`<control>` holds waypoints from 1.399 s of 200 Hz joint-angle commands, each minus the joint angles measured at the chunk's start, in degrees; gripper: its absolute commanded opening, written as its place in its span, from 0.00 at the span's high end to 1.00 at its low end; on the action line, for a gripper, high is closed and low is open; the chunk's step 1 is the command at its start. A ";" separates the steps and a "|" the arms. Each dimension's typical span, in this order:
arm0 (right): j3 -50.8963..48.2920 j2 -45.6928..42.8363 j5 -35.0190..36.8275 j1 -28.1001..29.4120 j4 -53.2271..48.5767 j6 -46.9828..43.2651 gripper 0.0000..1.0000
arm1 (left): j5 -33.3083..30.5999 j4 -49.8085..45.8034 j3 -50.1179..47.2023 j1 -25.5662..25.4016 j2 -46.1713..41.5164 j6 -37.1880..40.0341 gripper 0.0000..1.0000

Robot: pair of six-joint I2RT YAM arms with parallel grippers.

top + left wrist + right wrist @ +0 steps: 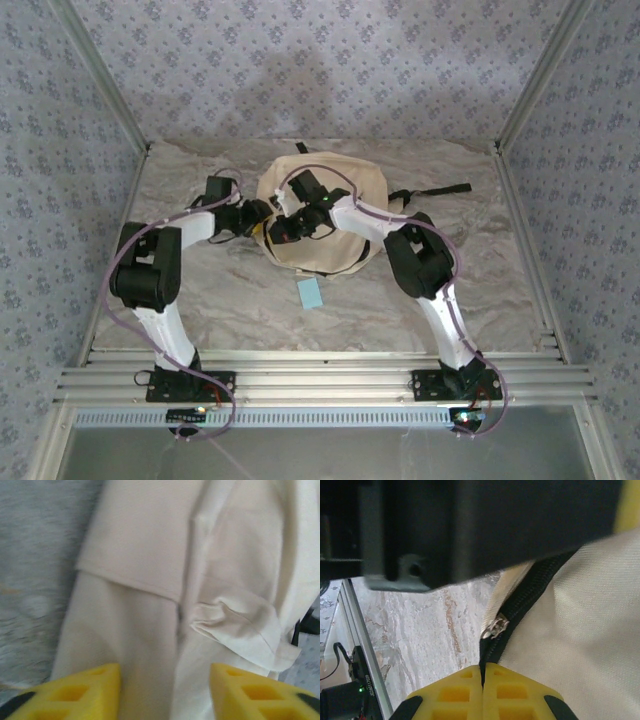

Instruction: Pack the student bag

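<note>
- Left claw [165, 692]: fingers spread, bag [150, 555] fabric straight ahead between them.
- Right claw [482, 692]: fingers pressed together at the zipper [530, 595]; cannot tell if it pinches anything.
- Overhead: bag at centre frame, both claws on its left edge.
- Blue card [309, 293] just below the bag; open table [480, 290] at lower right.

Student bag [355, 180] lies on the far middle of the marbled table [220, 300], cream, with black straps [432, 192] trailing off to its right. Both arms lean in from the near edge. Left gripper [262, 213] is at the bag's left rim. Right gripper [283, 230] is close beside it, over the bag's near-left part. Jaws too small to read. A small pale-blue card [309, 293] lies flat, just near of the bag.
</note>
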 commanded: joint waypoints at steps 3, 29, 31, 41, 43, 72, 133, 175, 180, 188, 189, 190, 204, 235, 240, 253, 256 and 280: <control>-2.98 -4.89 2.45 1.32 1.34 -1.09 1.00 | -1.17 -2.01 1.49 -0.27 2.85 1.64 0.72; -6.50 -6.84 7.18 2.18 1.08 2.07 1.00 | -0.74 0.16 1.27 -0.27 4.48 1.01 1.00; -7.05 -7.02 7.21 2.29 1.29 2.33 1.00 | -0.72 0.27 1.26 -0.27 4.52 0.97 1.00; -9.63 -8.05 8.09 2.37 2.99 4.12 1.00 | -0.95 0.67 1.31 -0.27 4.62 0.98 1.00; -10.20 -8.32 8.32 2.36 3.22 4.38 1.00 | -0.99 0.75 1.28 -0.27 4.55 0.92 1.00; -17.42 -11.87 11.45 2.20 4.96 7.33 1.00 | -3.26 1.89 0.64 0.28 2.59 0.74 1.00; -30.08 -20.50 14.73 0.83 6.15 9.70 1.00 | -3.11 1.06 0.68 3.59 -0.55 0.49 1.00; -31.32 -24.35 15.00 2.57 4.43 10.03 1.00 | -3.25 1.95 0.07 4.28 -1.09 -0.73 1.00; -31.36 -24.70 15.14 2.75 3.57 9.85 1.00 | -3.40 1.98 0.16 4.30 -1.10 -0.75 1.00; -31.76 -25.42 15.62 2.88 2.64 9.56 1.00 | -3.46 2.05 0.29 4.39 -1.10 -0.85 1.00; -31.80 -25.54 15.73 2.93 2.58 9.55 1.00 | -3.46 2.01 0.29 4.39 -1.10 -0.85 1.00; -31.87 -25.69 15.78 2.91 2.47 9.54 1.00 | -3.42 2.04 0.25 4.44 -1.10 -0.90 1.00; -33.90 -27.68 16.80 2.76 1.14 9.45 1.00 | -3.47 1.96 0.64 4.69 -1.01 -1.13 1.00; -36.63 -32.02 18.84 1.96 -2.72 8.76 1.00 | -3.71 2.20 1.10 5.34 -1.25 -1.82 1.00; -37.03 -32.60 19.18 1.88 -3.22 8.72 1.00 | -3.81 2.26 1.15 5.44 -1.27 -1.95 1.00; -38.19 -33.87 19.65 1.43 -4.80 8.49 1.00 | -3.90 2.39 1.17 5.68 -1.26 -2.12 1.00; -38.49 -34.16 19.77 1.31 -5.17 8.44 1.00 | -3.91 2.42 1.25 5.73 -1.27 -2.16 1.00; -40.88 -37.43 21.80 -1.10 -7.64 7.48 1.00 | -3.78 2.44 1.68 6.15 -0.63 -2.31 1.00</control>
